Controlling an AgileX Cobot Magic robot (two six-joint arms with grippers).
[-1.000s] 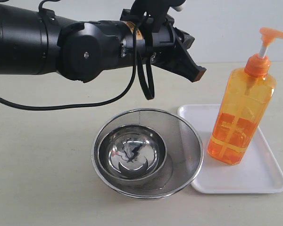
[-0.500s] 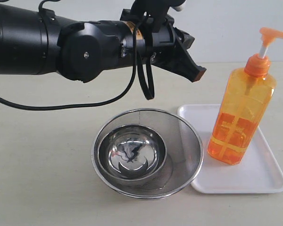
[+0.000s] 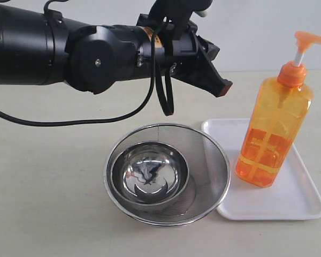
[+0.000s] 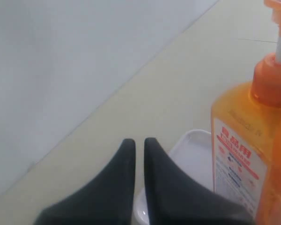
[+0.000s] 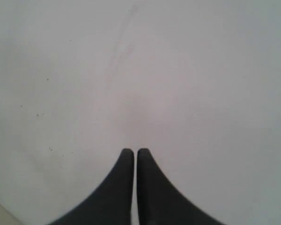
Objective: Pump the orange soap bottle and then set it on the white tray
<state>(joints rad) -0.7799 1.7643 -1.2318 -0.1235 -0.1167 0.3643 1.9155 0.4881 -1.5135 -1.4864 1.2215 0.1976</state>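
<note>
The orange soap bottle point(image 3: 273, 134) stands upright on the white tray point(image 3: 289, 206) at the right, its pump head point(image 3: 310, 38) raised on a white stem. The bottle point(image 4: 248, 154) and a tray corner point(image 4: 189, 145) also show in the left wrist view. My left gripper point(image 3: 220, 84) hangs in the air above the table, left of the bottle and apart from it, shut with nothing between its fingers point(image 4: 126, 154). My right gripper point(image 5: 134, 152) is shut and empty, facing a plain white surface; it does not show in the exterior view.
A round steel mesh strainer point(image 3: 203, 155) with a steel bowl point(image 3: 150, 174) inside sits on the beige table just left of the tray, below my left arm. A black cable loop point(image 3: 163, 96) hangs from the left wrist. A white wall stands behind the table.
My left gripper has drifted very slightly down. The bottle and tray have not moved.
</note>
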